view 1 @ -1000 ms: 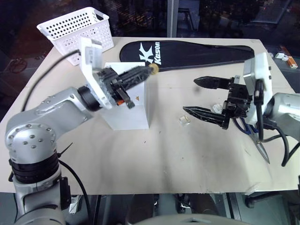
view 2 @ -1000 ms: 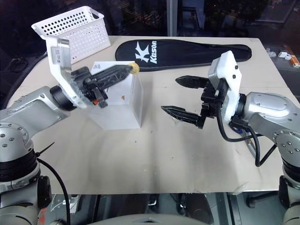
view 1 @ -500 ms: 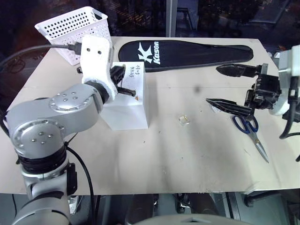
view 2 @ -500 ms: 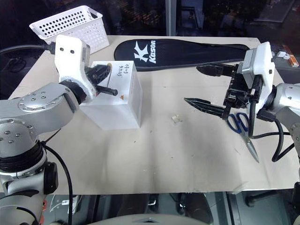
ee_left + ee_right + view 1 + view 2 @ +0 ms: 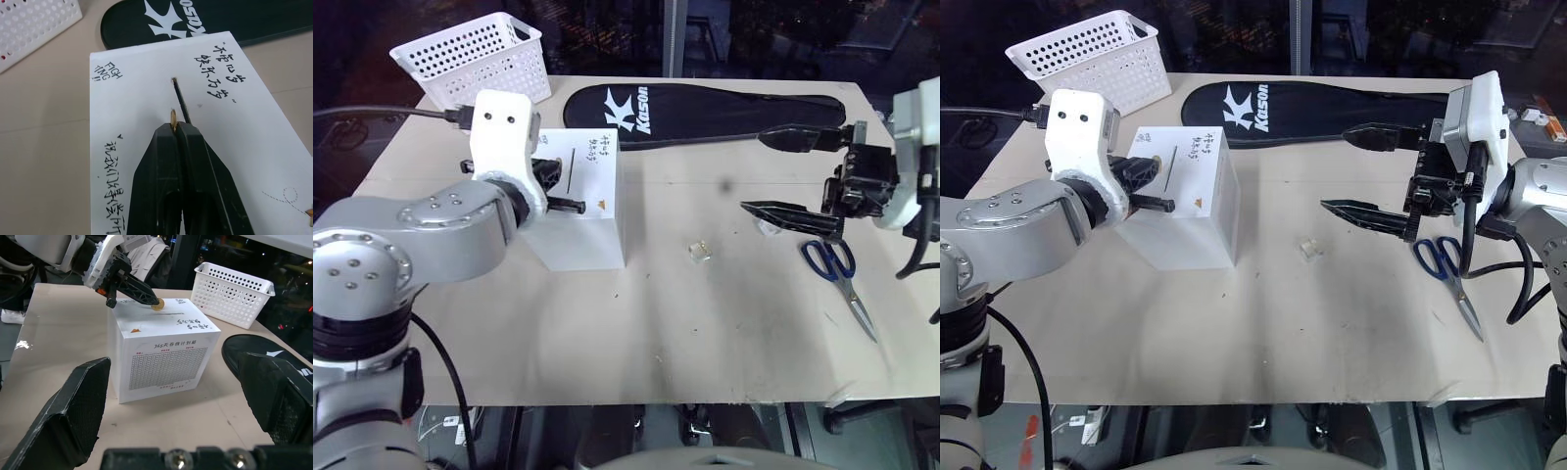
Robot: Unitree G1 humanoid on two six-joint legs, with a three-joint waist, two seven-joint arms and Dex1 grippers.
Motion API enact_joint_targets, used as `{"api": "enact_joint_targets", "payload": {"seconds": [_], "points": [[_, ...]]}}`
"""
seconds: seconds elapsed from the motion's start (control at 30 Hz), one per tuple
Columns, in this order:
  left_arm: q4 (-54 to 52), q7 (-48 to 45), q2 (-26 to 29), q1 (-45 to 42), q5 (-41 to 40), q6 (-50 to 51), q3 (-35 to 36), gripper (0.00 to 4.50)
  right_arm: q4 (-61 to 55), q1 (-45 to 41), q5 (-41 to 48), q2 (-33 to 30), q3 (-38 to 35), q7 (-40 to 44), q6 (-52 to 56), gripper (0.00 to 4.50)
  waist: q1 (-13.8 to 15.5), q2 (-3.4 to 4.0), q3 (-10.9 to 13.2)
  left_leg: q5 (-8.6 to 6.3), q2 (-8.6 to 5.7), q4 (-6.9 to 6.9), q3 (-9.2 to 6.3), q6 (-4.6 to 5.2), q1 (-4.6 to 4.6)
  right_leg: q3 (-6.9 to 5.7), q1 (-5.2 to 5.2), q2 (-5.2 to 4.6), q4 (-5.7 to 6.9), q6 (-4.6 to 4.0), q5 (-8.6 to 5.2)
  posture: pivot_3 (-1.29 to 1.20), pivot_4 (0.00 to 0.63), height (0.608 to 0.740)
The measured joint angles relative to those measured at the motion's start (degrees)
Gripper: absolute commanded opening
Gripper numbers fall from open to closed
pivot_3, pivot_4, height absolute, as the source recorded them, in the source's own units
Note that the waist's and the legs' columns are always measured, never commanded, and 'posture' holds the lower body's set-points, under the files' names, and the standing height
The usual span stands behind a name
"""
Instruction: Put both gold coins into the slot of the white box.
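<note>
dark glass backs a pale bench (image 5: 636,333) where the white box (image 5: 582,230) stands near a white perforated basket (image 5: 475,59), in which nothing can be seen. the left gripper (image 5: 173,128) has its fingers clenched on one gold coin (image 5: 172,117) edge-on at the slot (image 5: 180,100), probably for dropping it in. the right gripper (image 5: 1371,171) waits released above the bench, and a small clear case (image 5: 697,251) lies near scissors (image 5: 837,279); whether it holds the second coin i cannot tell.
</note>
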Motion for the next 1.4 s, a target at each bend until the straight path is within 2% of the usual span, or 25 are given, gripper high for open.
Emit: {"api": "enact_joint_targets", "payload": {"seconds": [0.23,0.7,1.4], "points": [[1.8,2.6,2.5,-1.9,-5.5,-6.2,-4.6,0.0,-1.9,-0.6,0.1,0.1,0.6,-1.2,1.2,4.45,0.3,0.0,0.0,0.0,-0.01,0.01,0.0,0.0,0.04,0.0,0.03,0.0,0.02,0.01,-0.01,0.0,0.15,0.738],[4.4,4.8,4.2,-4.0,-8.7,-10.4,-10.3,0.0,-4.0,-0.5,1.0,0.1,0.7,-3.1,2.6,4.45,0.8,0.01,0.0,0.01,-0.03,0.06,0.0,0.01,0.09,0.0,0.09,0.01,0.06,0.01,-0.01,0.0,0.15,0.738],[5.7,2.3,4.2,-6.4,-7.7,-9.9,-12.9,0.0,-5.6,-0.6,1.6,0.2,0.7,-5.6,3.8,4.45,0.8,0.01,0.0,0.01,-0.04,0.16,-0.02,0.01,0.08,-0.01,0.11,0.01,0.1,0.01,-0.01,0.0,0.15,0.738]]}}
